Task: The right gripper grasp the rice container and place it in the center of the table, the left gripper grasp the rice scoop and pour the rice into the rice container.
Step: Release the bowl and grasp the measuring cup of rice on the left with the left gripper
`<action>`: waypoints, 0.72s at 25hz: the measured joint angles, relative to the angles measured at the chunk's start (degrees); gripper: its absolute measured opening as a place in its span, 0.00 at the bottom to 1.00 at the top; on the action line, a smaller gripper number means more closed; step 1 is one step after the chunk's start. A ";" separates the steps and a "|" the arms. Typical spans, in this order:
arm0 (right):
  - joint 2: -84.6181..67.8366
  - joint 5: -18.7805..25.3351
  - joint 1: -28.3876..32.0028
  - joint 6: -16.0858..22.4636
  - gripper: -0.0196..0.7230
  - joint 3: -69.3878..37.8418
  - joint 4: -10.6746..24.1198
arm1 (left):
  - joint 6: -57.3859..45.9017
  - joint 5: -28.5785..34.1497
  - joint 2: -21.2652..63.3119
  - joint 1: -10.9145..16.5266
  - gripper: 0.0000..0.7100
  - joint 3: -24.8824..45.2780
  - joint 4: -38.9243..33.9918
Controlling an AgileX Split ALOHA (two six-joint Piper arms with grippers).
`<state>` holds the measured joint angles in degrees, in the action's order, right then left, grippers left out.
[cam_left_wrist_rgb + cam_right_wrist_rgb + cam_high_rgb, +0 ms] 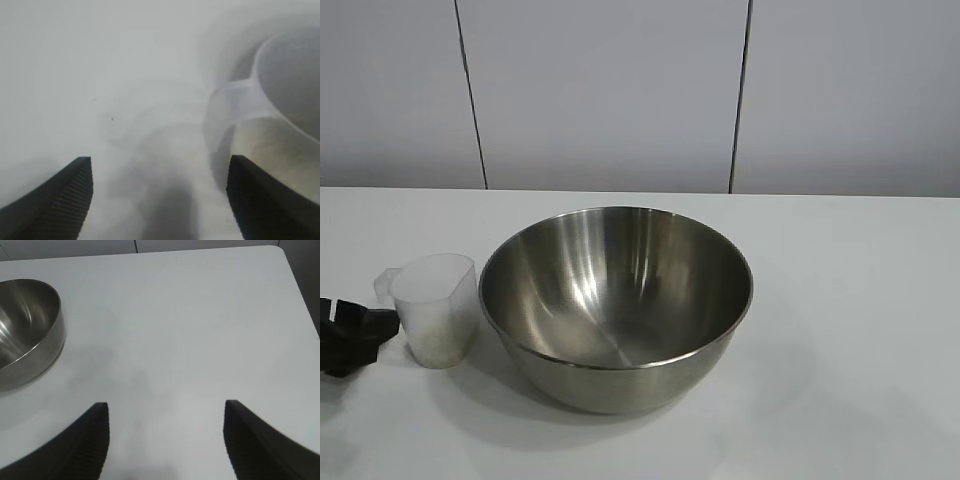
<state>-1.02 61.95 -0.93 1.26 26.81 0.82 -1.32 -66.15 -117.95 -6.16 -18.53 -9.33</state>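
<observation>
1. Nearest the camera in the exterior view, the rice container (616,300) already stands upright at about the middle of the table (860,340) — so the placing half of the task looks done. Its shiny inside shows no rice.

2. Just to its left stands the rice scoop (438,308), upright on the table and close beside the bowl's wall; whether the two touch I cannot tell. A pale layer low in the cup may be the rice, but that is too faint to be sure of.

3. Left of the scoop, the left gripper (350,335) sits low over the table, at the picture's edge. In its wrist view its fingers (65,195) are spread wide with only bare table between them, and the scoop's handle (227,97) lies ahead, not yet gripped.

4. The right gripper (165,440) hangs spread and empty over bare table, the bowl well off to one side — parked, by the look of it.

5. Left to do, as I judge it: grasp the scoop, lift, tip over the bowl.
</observation>
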 joint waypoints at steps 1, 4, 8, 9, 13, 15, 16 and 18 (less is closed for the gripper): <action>0.00 0.00 0.00 0.00 0.63 0.00 0.00 | -0.38 0.00 0.00 0.00 0.76 -0.07 0.15; 0.00 0.00 0.00 0.00 0.63 0.00 0.00 | -0.57 0.05 0.00 0.00 0.76 -0.76 -0.03; 0.00 0.00 0.00 0.00 0.63 0.00 0.00 | -0.71 0.19 0.00 0.00 0.76 -2.03 -0.29; 0.00 0.00 0.00 0.00 0.63 0.00 0.00 | -0.76 0.12 0.00 0.00 0.76 -2.31 -0.36; 0.00 0.00 0.00 0.00 0.63 0.00 0.00 | -0.81 0.12 0.00 0.00 0.73 -3.18 -1.51; 0.00 0.00 0.00 0.00 0.63 0.00 0.00 | -0.87 0.12 0.00 0.00 0.67 -3.43 -1.72; 0.00 0.00 0.00 0.00 0.63 0.00 0.00 | -0.87 0.12 0.00 0.00 0.62 -3.54 -1.82; 0.00 0.00 0.00 0.00 0.63 0.00 0.00 | -0.87 0.12 0.00 0.00 0.50 -3.60 -1.93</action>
<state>-1.02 61.95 -0.93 1.26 26.81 0.82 -2.19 -66.03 -117.95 -6.16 -22.13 -11.26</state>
